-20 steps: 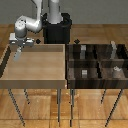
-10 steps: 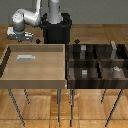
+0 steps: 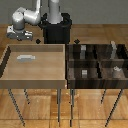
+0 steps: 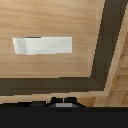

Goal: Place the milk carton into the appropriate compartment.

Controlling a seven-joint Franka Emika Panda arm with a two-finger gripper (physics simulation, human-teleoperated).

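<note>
The milk carton (image 3: 26, 58) is a small pale grey-white box lying flat on the floor of the light wooden tray (image 3: 35, 80), toward the exterior view's left. In the wrist view the milk carton (image 4: 42, 46) shows as a long white rectangle on wood grain. My gripper (image 3: 18, 34) hangs above the tray's far left corner, well clear of the carton, closed and holding nothing. Only slivers of its fingers show in the wrist view. The dark-walled compartment tray (image 3: 98, 62) stands on the exterior view's right.
Small grey shapes (image 3: 84, 73) sit in several of the dark cells. The robot's black base (image 3: 56, 30) stands behind the gap between the trays. A dark wall of the wooden tray (image 4: 100, 55) runs past the carton. Both trays rest on thin-legged stands over a wooden floor.
My gripper has risen and drifted slightly toward the exterior view's left above the tray's far corner. The carton now lies flat on the tray floor.
</note>
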